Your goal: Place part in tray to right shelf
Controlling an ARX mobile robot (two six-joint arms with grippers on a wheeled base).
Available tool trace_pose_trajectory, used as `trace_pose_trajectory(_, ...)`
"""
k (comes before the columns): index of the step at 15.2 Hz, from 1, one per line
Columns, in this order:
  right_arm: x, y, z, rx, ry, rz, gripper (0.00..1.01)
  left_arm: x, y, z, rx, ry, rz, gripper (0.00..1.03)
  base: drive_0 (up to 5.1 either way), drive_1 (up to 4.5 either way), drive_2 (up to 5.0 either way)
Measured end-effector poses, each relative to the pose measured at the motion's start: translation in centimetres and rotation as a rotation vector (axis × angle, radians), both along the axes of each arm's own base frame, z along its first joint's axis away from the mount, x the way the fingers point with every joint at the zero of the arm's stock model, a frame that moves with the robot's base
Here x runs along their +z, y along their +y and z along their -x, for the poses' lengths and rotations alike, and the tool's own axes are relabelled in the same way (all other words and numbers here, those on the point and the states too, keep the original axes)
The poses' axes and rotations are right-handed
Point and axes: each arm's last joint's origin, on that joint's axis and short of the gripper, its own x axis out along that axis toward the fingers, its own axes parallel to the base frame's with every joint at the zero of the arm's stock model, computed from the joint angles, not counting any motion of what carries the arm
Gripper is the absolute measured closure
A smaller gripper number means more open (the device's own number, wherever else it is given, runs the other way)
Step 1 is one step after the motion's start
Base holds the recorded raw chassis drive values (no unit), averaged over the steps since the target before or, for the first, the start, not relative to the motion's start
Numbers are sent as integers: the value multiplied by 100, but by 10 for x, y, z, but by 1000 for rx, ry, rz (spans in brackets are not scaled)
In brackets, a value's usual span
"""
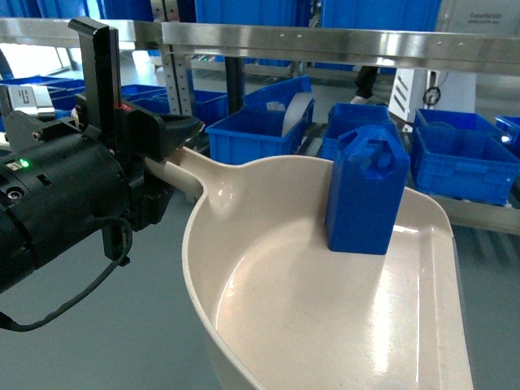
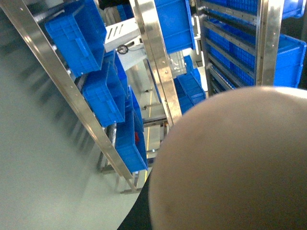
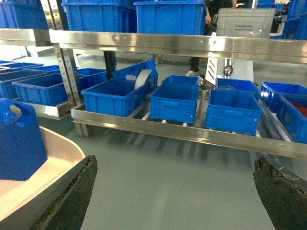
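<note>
While the left gripper (image 1: 175,138) clamps the long handle of the wide, shallow cream plastic scoop-shaped tray (image 1: 268,325), the small bright-blue plastic part with a peaked, pierced top (image 1: 367,191) stands upright inside the tray, close to its far right wall. Ahead of the tray stands the shiny stainless-steel roller shelf (image 1: 325,42), its bolted front rail crossing the top of the head view. Large blue plastic crates (image 3: 175,101) sit side by side on the lower level, behind a lower steel rail (image 3: 192,135), and further crates rest on the upper level. Grey floor (image 3: 168,191) separates the tray from the rack. In the right wrist view, the right gripper's two dark, rough-edged fingers (image 3: 72,196) stand wide apart with nothing between them; the tray's rim and the part appear at the left edge, just beside the left finger. In the left wrist view, the tray's rounded cream underside (image 2: 230,163) blocks the lower right, leaving only tilted rails and crates visible.
</note>
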Motion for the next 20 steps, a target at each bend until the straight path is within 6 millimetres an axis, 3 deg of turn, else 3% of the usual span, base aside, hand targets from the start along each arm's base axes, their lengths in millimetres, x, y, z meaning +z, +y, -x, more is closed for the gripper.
trace_pose_trajectory(20,0,0,0,0,0,0,3,0,-1,0,-5,0,0,91,-160,-160,-160)
